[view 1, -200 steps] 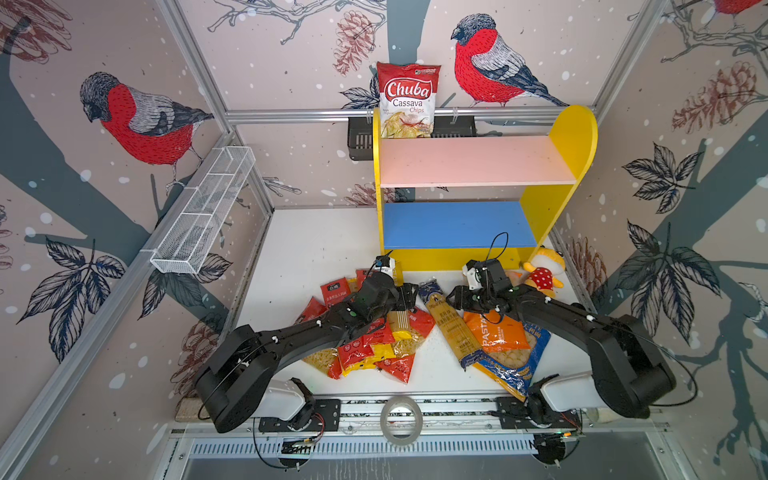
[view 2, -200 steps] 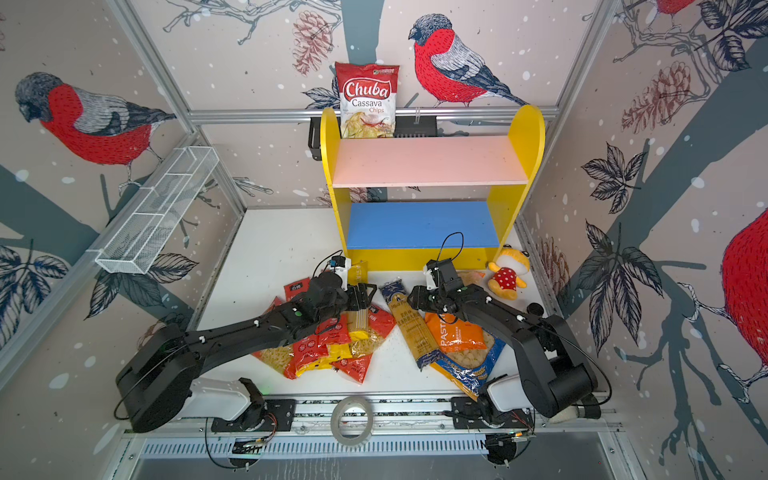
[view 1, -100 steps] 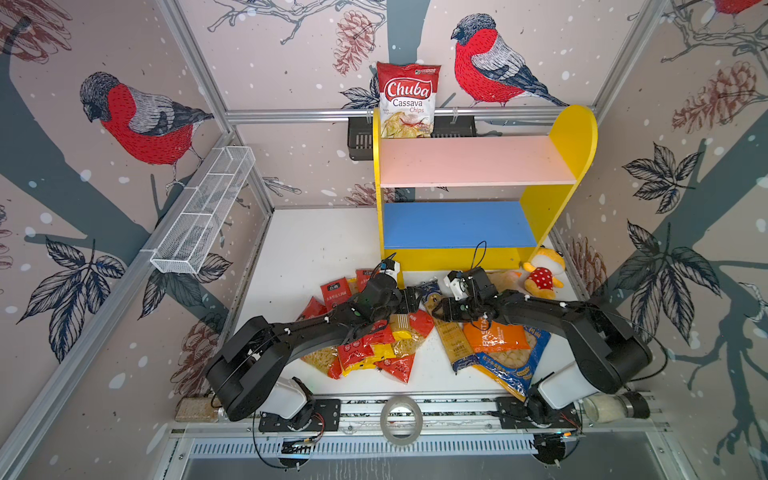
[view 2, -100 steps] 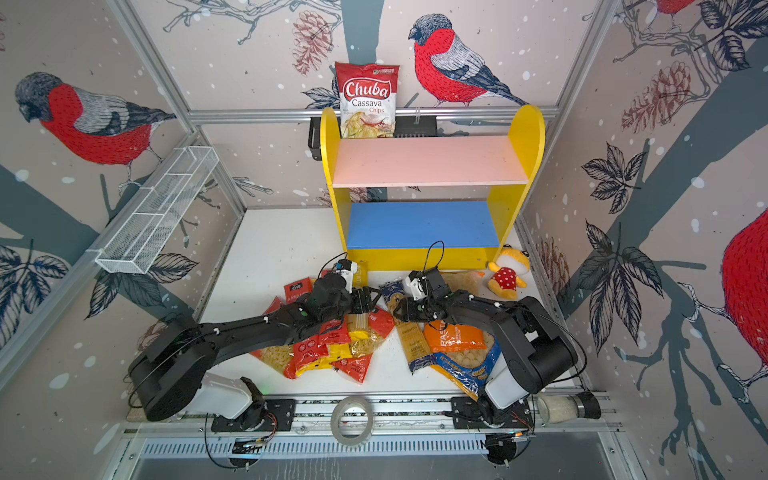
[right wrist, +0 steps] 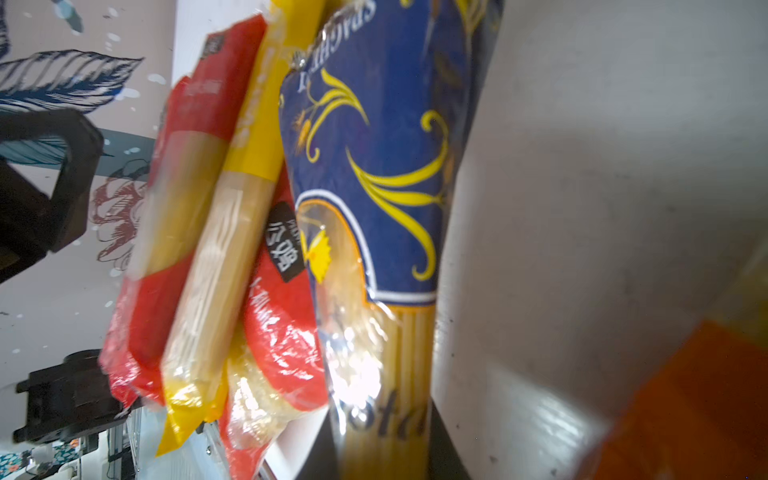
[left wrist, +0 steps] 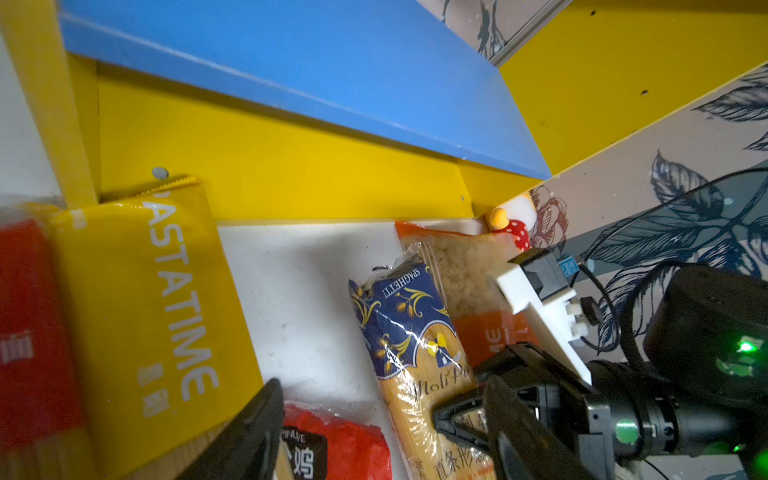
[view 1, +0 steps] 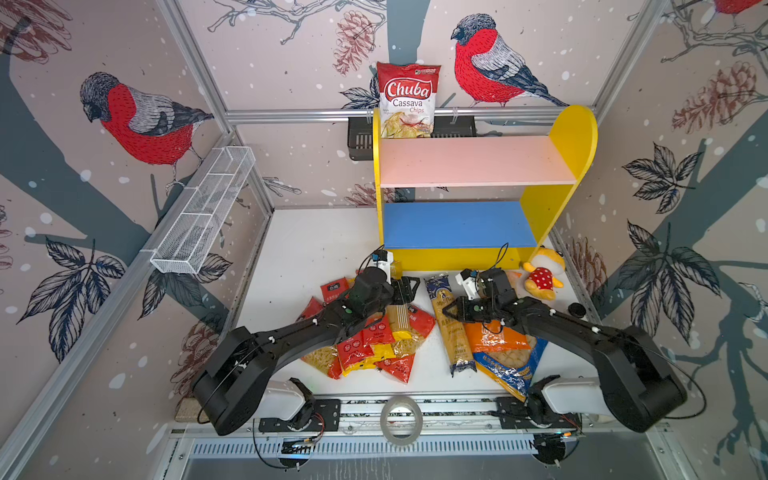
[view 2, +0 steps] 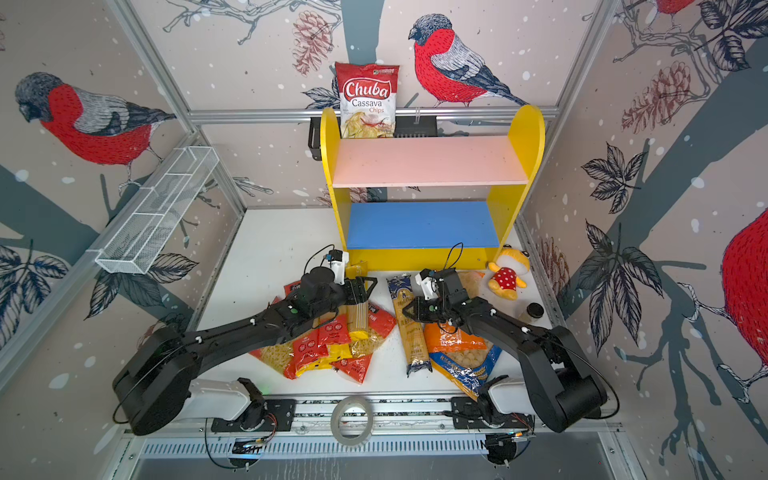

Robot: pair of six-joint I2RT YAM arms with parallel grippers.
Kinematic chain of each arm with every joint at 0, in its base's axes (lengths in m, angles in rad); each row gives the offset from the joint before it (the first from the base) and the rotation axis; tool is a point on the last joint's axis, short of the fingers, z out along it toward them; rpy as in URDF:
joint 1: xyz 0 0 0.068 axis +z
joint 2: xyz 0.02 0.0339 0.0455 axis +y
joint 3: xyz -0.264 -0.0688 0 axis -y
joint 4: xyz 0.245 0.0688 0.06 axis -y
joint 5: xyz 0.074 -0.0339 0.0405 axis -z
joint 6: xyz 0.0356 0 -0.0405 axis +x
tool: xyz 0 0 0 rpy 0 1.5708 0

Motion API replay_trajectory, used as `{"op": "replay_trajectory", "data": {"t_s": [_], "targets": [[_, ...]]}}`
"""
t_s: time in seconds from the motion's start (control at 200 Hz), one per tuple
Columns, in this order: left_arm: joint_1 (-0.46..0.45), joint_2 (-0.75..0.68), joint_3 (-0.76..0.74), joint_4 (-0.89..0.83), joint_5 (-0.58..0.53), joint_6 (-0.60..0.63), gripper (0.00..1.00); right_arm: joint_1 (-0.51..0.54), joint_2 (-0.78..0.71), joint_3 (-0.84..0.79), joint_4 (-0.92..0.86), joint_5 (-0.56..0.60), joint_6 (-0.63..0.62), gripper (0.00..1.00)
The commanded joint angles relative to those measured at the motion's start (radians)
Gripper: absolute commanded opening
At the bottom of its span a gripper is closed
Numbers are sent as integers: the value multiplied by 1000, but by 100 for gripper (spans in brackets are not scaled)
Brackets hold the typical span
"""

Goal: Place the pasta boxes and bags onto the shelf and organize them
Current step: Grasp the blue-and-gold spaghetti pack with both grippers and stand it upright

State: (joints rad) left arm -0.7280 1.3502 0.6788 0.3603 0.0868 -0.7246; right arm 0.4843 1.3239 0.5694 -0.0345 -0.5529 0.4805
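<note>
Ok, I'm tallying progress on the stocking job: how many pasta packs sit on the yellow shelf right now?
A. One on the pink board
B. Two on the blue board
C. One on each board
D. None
D: in both top views the pink board and the blue board are bare, and the pasta packs all lie on the white table in front of the shelf.

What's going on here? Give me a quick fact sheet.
Shelf: both boards bare
Pasta packs: all on the table, before the shelf
Left end effector: open, holding nothing
Right end effector: closed on the dark blue spaghetti pack
Also there: plush toy, chips bag
</note>
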Motion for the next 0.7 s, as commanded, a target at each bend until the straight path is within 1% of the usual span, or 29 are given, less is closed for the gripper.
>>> {"op": "replay_trajectory", "data": {"t_s": [0.0,0.1,0.21,0.22,0.24,0.255,0.295,0.365,0.44,0.55,0.695], "targets": [[21,-20,-8,80,65,6,75,-4,-50,8,40,-32,27,19],[64,-33,-5,106,156,-47,75,-3,-126,57,9,-16,31,19],[92,-55,-5,176,248,-101,82,21,-195,124,3,26,48,19],[91,-57,-3,181,254,-103,84,25,-200,129,5,31,50,19],[91,-56,2,193,262,-109,92,34,-210,137,16,42,58,19],[91,-54,4,205,276,-114,97,41,-216,142,24,54,65,19],[91,-41,8,250,314,-137,99,67,-234,145,54,90,82,19],[91,-7,-2,363,374,-193,99,128,-261,130,138,157,107,19],[93,24,-18,462,412,-242,98,168,-266,117,218,166,133,19],[91,41,-2,450,427,-232,90,207,-265,134,249,175,144,19],[83,50,7,451,450,-212,81,232,-259,151,252,169,157,20]]}}
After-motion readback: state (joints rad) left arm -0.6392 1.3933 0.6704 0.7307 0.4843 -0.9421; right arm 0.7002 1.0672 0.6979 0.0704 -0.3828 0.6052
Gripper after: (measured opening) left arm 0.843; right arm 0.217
